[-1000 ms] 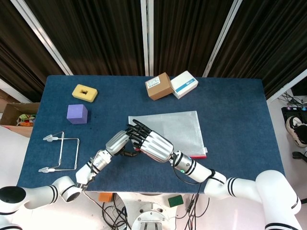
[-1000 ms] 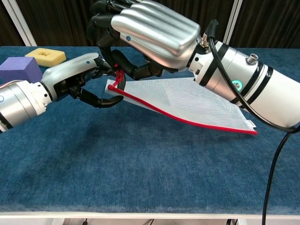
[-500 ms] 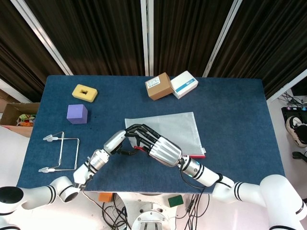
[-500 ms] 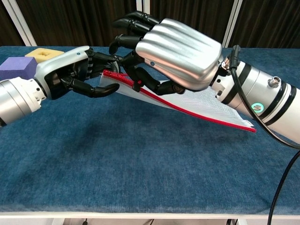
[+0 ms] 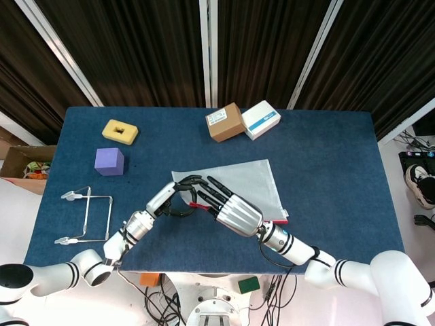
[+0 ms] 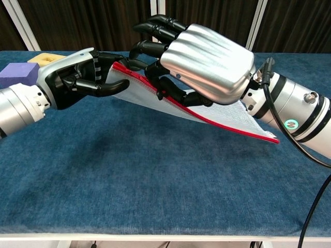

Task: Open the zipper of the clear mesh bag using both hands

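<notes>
Starting at my far left, a wire frame with two white clips lies on the blue table, and beyond it sit a purple cube and a yellow foam block with a hole in its middle. Nearer the centre I see my left hand with its fingers curled around the raised near-left corner of the mesh bag, thumb underneath and the other fingers over the top, so it is holding that corner up off the cloth. The bag itself lies in the middle of the table, tilted: its left end is lifted between my two hands while its far right corner rests on the tabletop. Along its near edge runs the red zipper, which shows as a red line from the lifted corner down to the right end. My right hand sits just beside the left one, palm down over the bag, its fingertips pinched on the red edge a little way along from the corner; whether they have the pull itself I cannot tell. Behind the bag, toward the far edge, a brown box and a white box with a blue label stand touching each other.
</notes>
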